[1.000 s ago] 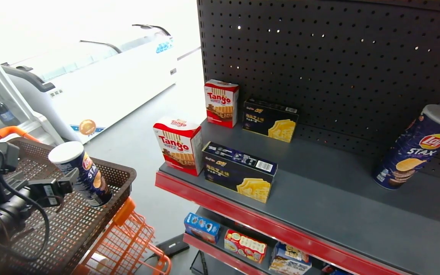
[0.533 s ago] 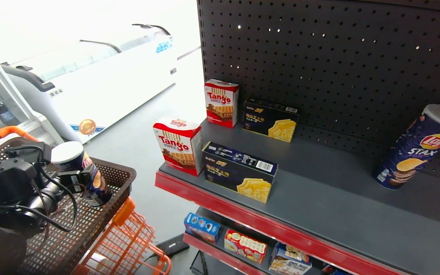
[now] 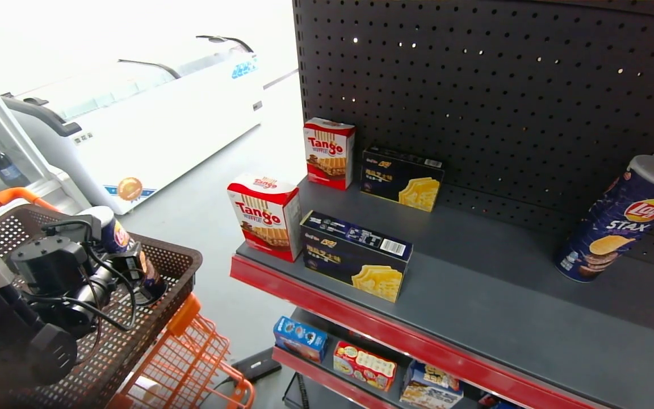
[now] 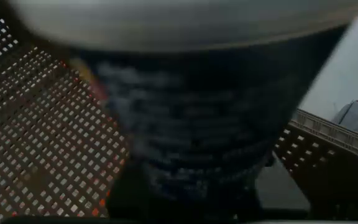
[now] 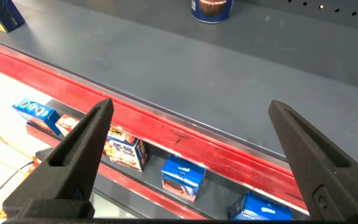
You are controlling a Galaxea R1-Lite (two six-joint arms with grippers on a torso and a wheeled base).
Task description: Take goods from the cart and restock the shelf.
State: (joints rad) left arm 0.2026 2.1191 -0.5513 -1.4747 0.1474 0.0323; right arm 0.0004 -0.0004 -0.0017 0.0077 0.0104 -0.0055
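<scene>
Left gripper (image 3: 131, 267) is down in the brown cart basket (image 3: 188, 257) at near left, pressed right up to the chips can (image 3: 118, 236). The can stands tilted by the basket's far rim, and whether it's clamped, I cannot tell. Right gripper (image 5: 189, 106) hangs over the shelf (image 5: 241, 81) front edge, jaws wide apart, empty. A second can (image 3: 616, 227) stands on the shelf, far right.

Head view, 8 o'clock: your left arm's black wrist housing (image 3: 49, 264) hides the mid-body of the dark blue cylindrical chip can (image 3: 117, 236). Left wrist view: can (image 4: 197, 124) blurred, label unreadable. Lower-shelf colourful cardboard boxes (image 3: 430, 387), 6 o'clock: cut by edge.
</scene>
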